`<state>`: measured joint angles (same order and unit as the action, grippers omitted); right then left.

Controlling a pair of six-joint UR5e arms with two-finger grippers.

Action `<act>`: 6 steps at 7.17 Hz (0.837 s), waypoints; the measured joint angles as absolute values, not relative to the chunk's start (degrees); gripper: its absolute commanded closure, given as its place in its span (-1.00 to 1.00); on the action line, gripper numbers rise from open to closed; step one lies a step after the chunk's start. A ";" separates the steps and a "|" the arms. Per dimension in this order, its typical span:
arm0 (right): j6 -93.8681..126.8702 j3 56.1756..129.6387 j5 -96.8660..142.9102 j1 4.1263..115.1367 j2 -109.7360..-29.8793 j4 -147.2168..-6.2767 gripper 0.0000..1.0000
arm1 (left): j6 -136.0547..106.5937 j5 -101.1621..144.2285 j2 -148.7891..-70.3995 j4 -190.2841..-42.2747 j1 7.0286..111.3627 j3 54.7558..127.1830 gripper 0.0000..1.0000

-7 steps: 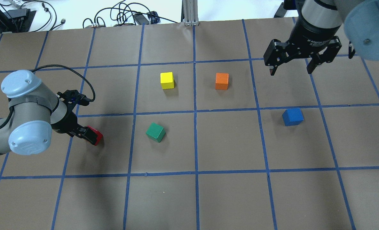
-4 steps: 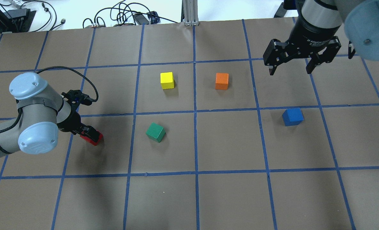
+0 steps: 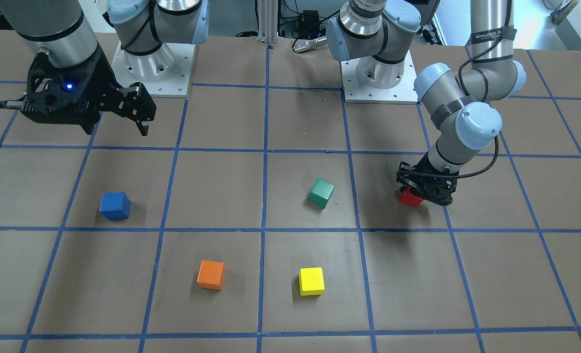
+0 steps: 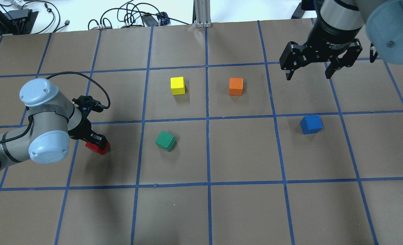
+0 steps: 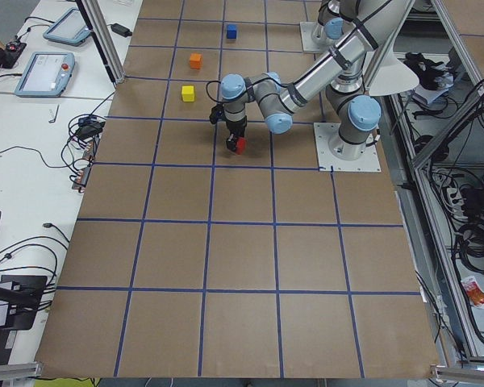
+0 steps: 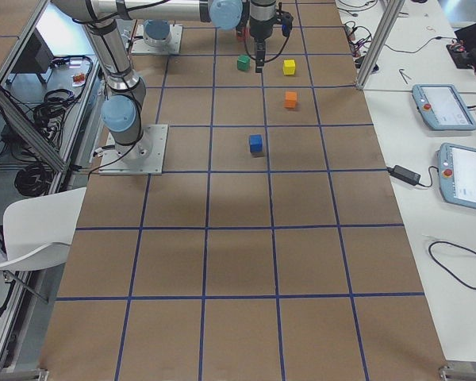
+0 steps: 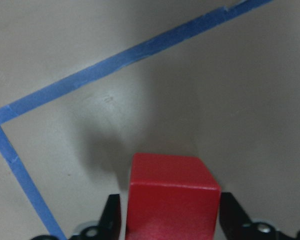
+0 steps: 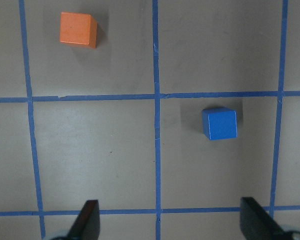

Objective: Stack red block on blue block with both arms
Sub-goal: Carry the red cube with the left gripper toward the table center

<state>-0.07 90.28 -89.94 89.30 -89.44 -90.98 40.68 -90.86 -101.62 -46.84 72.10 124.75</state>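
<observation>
The red block is at the table's left, between the fingers of my left gripper, which comes down on it from above and is closing on it. In the left wrist view both black fingers stand at the sides of the red block; it sits at or just above the paper. The blue block lies alone on the right and also shows in the right wrist view. My right gripper hangs open and empty, high above the table, beyond the blue block.
A green cube lies just right of the red block. A yellow cube and an orange cube stand further back. The table is brown paper with blue tape lines. Cables lie past the far edge.
My left arm's wrist and elbow have swung to the right, so the gripper stands more upright over the red block, which stays about where it was. The right gripper barely moved.
</observation>
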 measured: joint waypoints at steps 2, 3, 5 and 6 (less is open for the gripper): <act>-0.01 90.34 -89.84 89.34 -89.46 -90.97 -1.00 | 39.38 -90.80 -101.41 -46.21 72.52 124.19 1.00; -0.02 90.34 -89.85 89.37 -89.46 -90.97 -1.00 | 36.33 -90.75 -101.03 -46.67 73.75 122.80 1.00; -0.04 90.32 -89.85 89.37 -89.44 -90.97 -1.00 | 23.08 -90.71 -101.23 -51.53 81.63 115.78 1.00; -0.08 90.31 -89.85 89.36 -89.41 -90.97 -1.00 | 15.45 -90.70 -101.78 -54.83 86.62 111.16 1.00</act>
